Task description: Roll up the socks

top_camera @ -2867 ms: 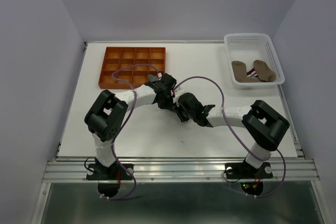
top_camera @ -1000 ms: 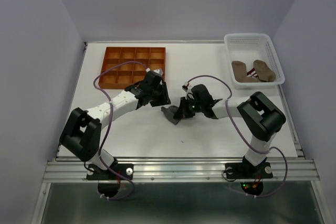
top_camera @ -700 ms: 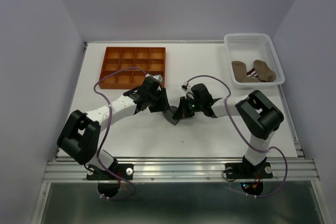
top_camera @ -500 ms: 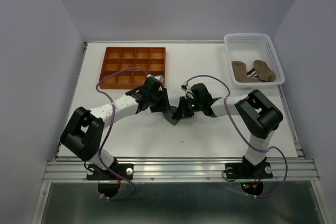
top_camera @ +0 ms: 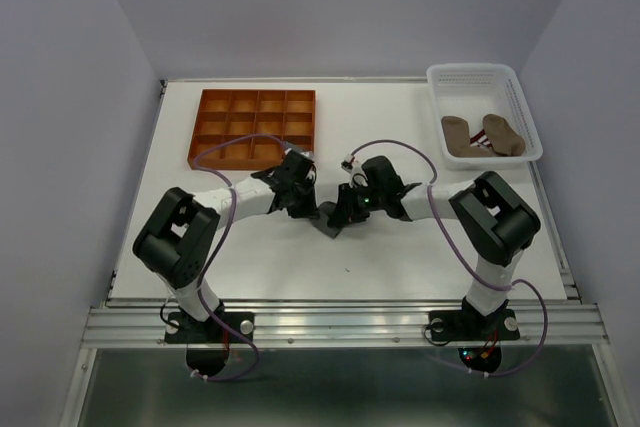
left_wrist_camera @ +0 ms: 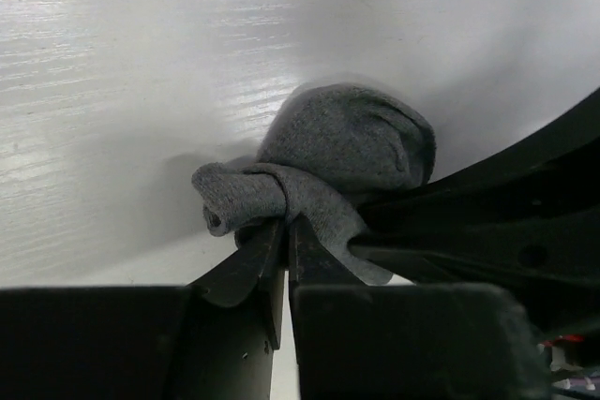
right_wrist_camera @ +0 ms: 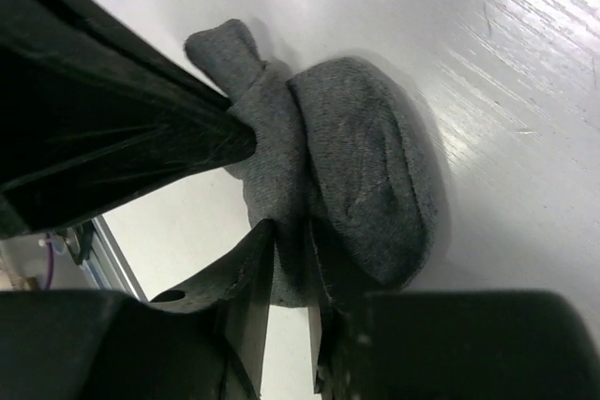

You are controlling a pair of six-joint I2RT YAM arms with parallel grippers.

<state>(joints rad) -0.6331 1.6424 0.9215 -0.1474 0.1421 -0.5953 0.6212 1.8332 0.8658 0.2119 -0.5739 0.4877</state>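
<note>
Tabletop (top_camera: pixel 400 137): both grippers' fingers (left_wrist_camera: pixel 246 269) at sock (left_wrist_camera: pixel 349 149)

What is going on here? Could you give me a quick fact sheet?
Being worked: grey sock, bundled, lying on table
Left gripper: shut on grey sock
Right gripper: slightly open on grey sock
Waiting: tan socks in white basket, far right corner
Also there: orange tray with compartments, far left

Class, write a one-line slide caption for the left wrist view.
Bundled grey sock pinched by the left gripper on the white table.
</note>
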